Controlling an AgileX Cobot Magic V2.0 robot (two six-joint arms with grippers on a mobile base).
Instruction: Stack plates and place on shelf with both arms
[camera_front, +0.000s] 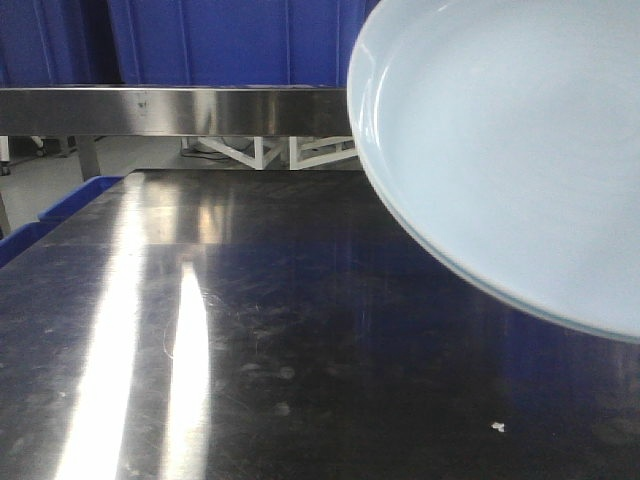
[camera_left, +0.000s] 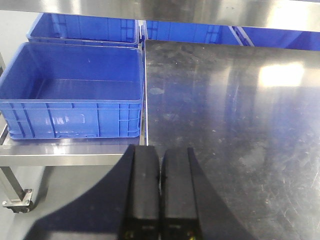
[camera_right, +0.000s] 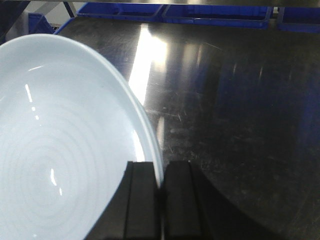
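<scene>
Holding one plate (camera_right: 60, 150) by its edge, my right claw (camera_right: 161, 170) has its two fingers clamped on the rim, one finger on each side. In my right wrist view the plate lies to the left of the claw, with its hollow side facing up at the camera. It is round, so it has no long side. Faint rings show in its shiny middle.

In the front view the same plate (camera_front: 520, 150) fills the top right corner. It is tilted, with its hollow side turned toward the camera and its rim sloping down to the right. It looks lifted off the table (camera_front: 250, 330), with the dark steel showing under its low edge. I see only this one plate.

My left claw (camera_left: 160, 155) is pressed together with nothing between the fingers. It hangs over the near left edge of the table.

The table is dark, scratched steel with bright streaks of light on it. On the left, beside it, sits a blue bin (camera_left: 75, 90) on a low steel ledge. A second blue bin (camera_left: 85, 27) sits just behind the first one, farther away. Under the ledge I see a grey floor (camera_left: 65, 200) and a small wheel (camera_left: 17, 202).

At the far side of the table a steel shelf rail (camera_front: 170, 110) runs across from left to right. More blue boxes (camera_front: 220, 40) stand above it. White frames (camera_front: 260, 150) show through the gap under it.
</scene>
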